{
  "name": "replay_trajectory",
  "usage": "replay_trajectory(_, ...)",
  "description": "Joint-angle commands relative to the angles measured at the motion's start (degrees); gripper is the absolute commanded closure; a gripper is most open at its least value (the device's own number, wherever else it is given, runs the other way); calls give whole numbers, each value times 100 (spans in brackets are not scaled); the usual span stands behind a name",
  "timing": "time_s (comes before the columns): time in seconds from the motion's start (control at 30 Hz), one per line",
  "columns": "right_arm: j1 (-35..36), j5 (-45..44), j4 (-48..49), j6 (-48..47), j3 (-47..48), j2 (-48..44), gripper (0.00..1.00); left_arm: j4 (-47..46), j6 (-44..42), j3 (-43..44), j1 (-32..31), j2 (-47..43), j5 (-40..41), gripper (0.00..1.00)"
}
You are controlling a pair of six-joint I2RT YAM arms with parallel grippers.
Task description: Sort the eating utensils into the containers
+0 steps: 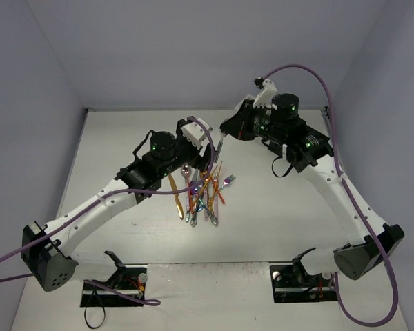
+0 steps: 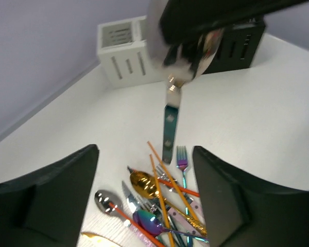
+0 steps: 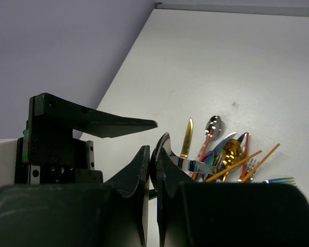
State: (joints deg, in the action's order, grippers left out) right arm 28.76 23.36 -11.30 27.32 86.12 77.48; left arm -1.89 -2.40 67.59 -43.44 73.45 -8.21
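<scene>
Spoon (image 2: pixel 170 119), silver bowl with a blue-green handle: off the table (image 2: pixel 262 128), hanging handle-down in the upper centre of the left wrist view, over the far edge of the utensil pile (image 2: pixel 162 203). Right claw (image 3: pixel 153 154) is clamped on the bowl, its jaws almost meeting. Judgement: gripping the bowl end leaves the handle free to go first into a compartment. Left claw (image 2: pixel 145 152) is spread wide and holds nothing, above the pile at lower centre. It has just let go of the spoon, handing it to the right one. White caddy (image 2: pixel 124 54) and black caddy (image 2: pixel 240 46) stand side by side along the top of that frame, beyond the spoon. Their contents cannot be made out. View notes: only the left wrist view shows the caddies; in the top external view I cannot pick them out behind the arms. The left wrist view shows the pinch on the bowl up close. Only the top external view shows both arms meeting mid-frame, claws near each other but apart.
</scene>
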Motion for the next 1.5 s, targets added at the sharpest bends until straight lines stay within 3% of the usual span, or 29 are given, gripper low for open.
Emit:
replay_trajectory(0.0,-125,-367,400,-402,563,247,100,-293,281,-150,29,-462,1172,23)
replay_trajectory(0.2,-768,-839,427,-971,1481,1043,100,1119,1450,-493,205,-791,2288,18)
replay_trajectory(0.5,-1328,-1198,667,-1553,2875,2356,100,2435,2789,-1286,268,-1340,2296,18)
replay_trajectory(0.67,-1451,-1290,1058,-1729,3139,2867,100,2833,3191,-1459,275,-1508,2420,18)
replay_trajectory(0.9,-1613,-1199,1838,-1762,3243,3401,100,2928,3378,-1618,284,-1603,2368,18)
replay_trajectory(1.2,-1680,-1255,1985,-1590,3631,4108,100,3063,3334,-1609,292,-1562,2430,18)
replay_trajectory(1.47,-1674,-1754,1983,-1243,3086,4206,100,3238,3408,-1489,292,-1428,2382,18)
